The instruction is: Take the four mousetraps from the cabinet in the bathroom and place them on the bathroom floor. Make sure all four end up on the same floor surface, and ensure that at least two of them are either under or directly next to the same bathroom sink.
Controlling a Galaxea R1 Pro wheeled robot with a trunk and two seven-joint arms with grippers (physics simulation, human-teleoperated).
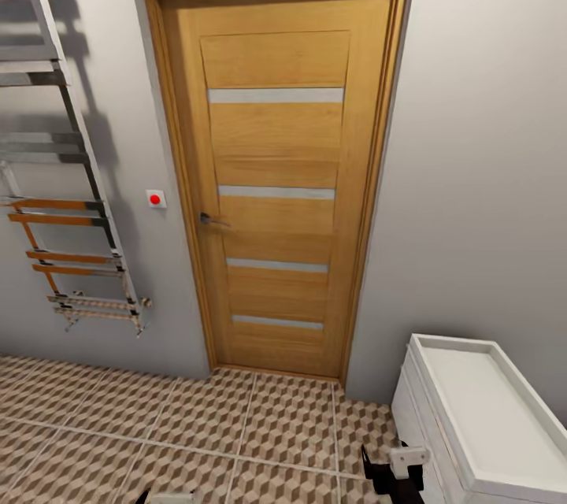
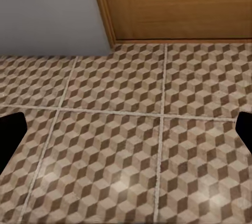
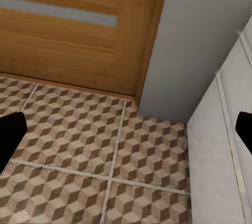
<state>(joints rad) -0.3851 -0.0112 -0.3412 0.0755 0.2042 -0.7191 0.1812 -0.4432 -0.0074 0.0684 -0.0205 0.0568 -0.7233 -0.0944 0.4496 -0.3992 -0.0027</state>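
Note:
The mousetraps and the cabinet are out of view. The bathroom floor (image 1: 197,425) with its brown, beige and white cube tiles spreads in front of me. In the left wrist view my left gripper (image 2: 126,132) hangs open over the bathroom floor (image 2: 121,145), its dark fingertips (image 2: 10,135) far apart with nothing between them. My right gripper (image 3: 126,132) is open too, above the bathroom floor (image 3: 79,145) beside a white vanity unit (image 3: 220,145). In the head view, dark parts of the right arm (image 1: 390,476) show at the bottom edge.
A shut wooden door (image 1: 276,173) with a metal handle (image 1: 209,219) stands straight ahead. A chrome towel rail (image 1: 63,173) hangs on the left wall, with a red switch (image 1: 156,198) beside the door. The white vanity unit (image 1: 488,417) stands at the lower right.

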